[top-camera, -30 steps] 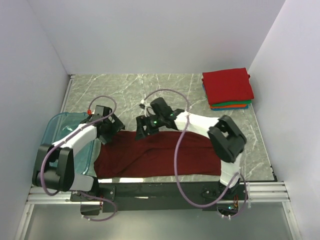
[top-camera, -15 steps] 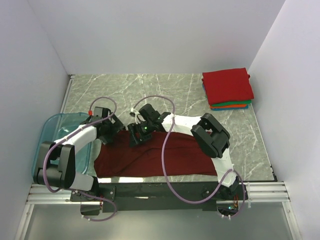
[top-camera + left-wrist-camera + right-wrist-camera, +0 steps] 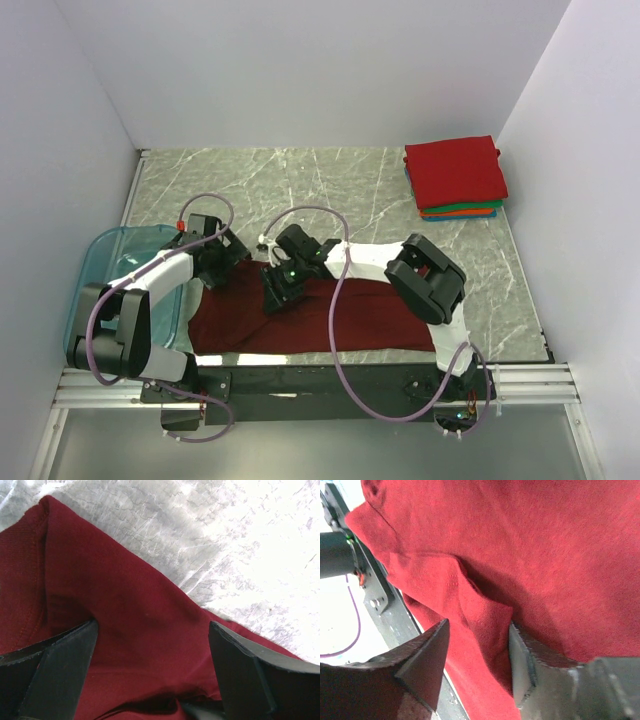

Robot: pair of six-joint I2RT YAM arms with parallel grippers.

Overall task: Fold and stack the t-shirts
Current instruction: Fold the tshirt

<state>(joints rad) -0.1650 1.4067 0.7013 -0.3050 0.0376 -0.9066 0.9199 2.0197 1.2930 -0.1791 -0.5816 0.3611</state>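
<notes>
**Right gripper (image 3: 279, 292) slides nearer over maroon t-shirt (image 3: 370, 315)**

It now sits closer to the near edge than half a second ago. Its fingers stand narrowly apart astride a cloth ridge, and I cannot tell whether they grip it. The left gripper (image 3: 215, 262) stays wide open on the shirt's far-left corner, which is spread on the surface (image 3: 300, 180).

the left fingers (image 3: 55, 670) stand wide apart, one dark pad low on the left and the other low on the right. the maroon t-shirt (image 3: 145, 625) fills the whole gap between them, and neither finger pinches it. close to the fingers' base the cloth bunches into a dark crease. beyond the left-hand finger a stitched seam runs up to a rounded corner of the cloth. from that corner the shirt's edge slants down to just beyond the right-hand finger. past that edge lies the pale, veined desk (image 3: 240, 545), washed out by glare beyond the right-hand finger.
</notes>
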